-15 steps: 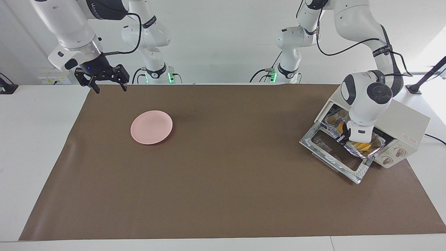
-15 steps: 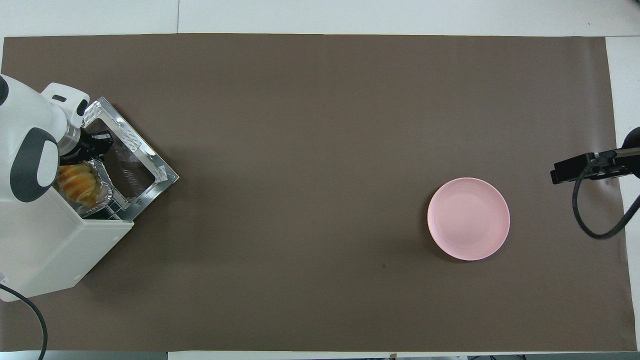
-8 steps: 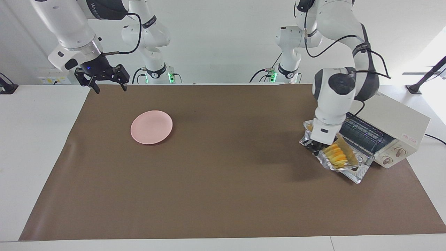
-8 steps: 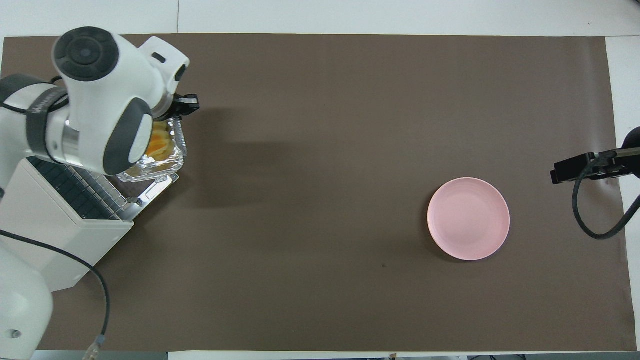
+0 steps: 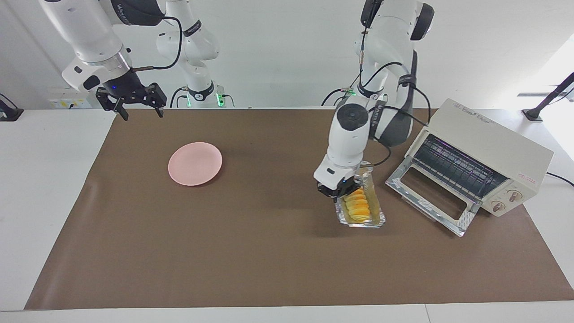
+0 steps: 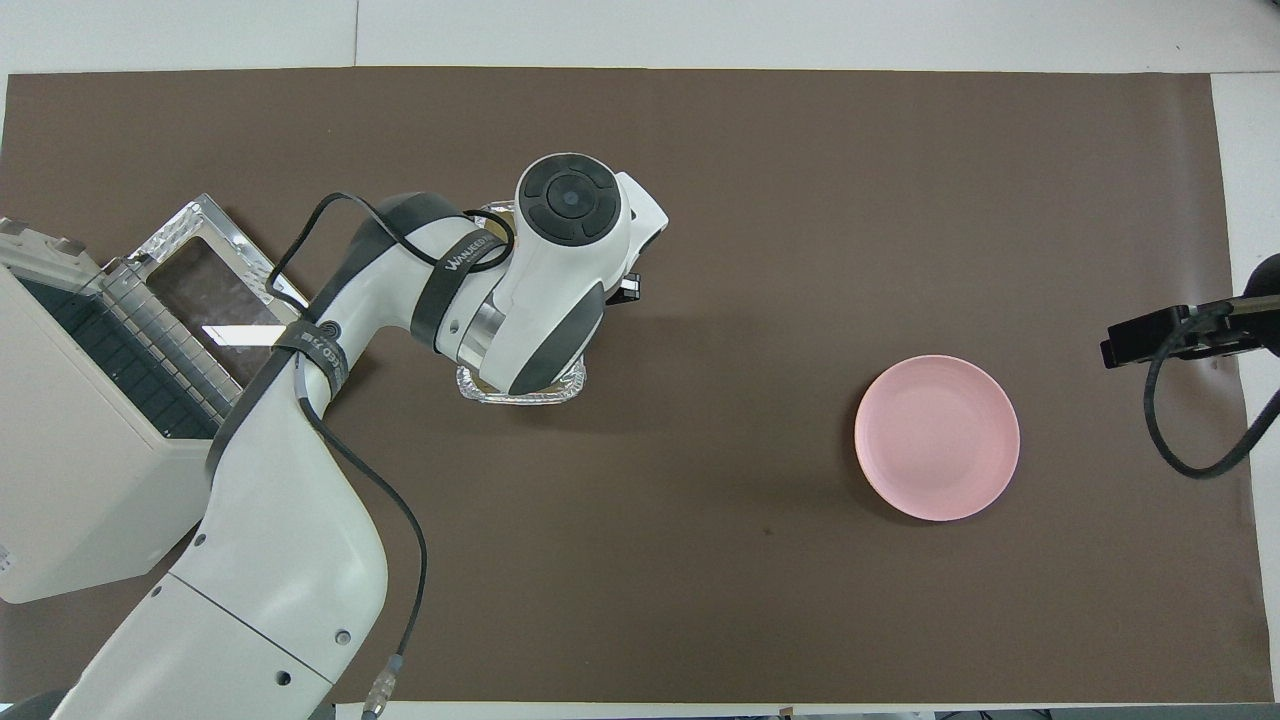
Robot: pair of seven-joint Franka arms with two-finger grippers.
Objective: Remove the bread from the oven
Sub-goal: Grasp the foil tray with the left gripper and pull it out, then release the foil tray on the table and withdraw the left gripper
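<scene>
The bread [image 5: 357, 204], a golden-yellow ridged loaf, lies in a crinkled foil tray [image 5: 376, 216]. My left gripper [image 5: 341, 190] is shut on the tray's rim and holds it low over the brown mat, between the oven [image 5: 486, 150] and the pink plate [image 5: 195, 163]. I cannot tell whether the tray touches the mat. The oven's drop door [image 5: 426, 202] is open and its wire rack is bare. In the overhead view my left wrist hides the bread, and only the tray's rim [image 6: 520, 396] shows. My right gripper [image 5: 136, 107] is open and waits high over the mat's end beyond the pink plate.
The cream-white oven [image 6: 90, 490] stands at the left arm's end of the table, door [image 6: 215, 300] down toward the table's middle. The pink plate [image 6: 937, 437] lies toward the right arm's end. Brown mat [image 5: 269, 260] covers the table.
My left gripper pulled the foil tray with the bread out of the oven, across the open door, and carried it toward the table's middle. The right arm has not moved.
</scene>
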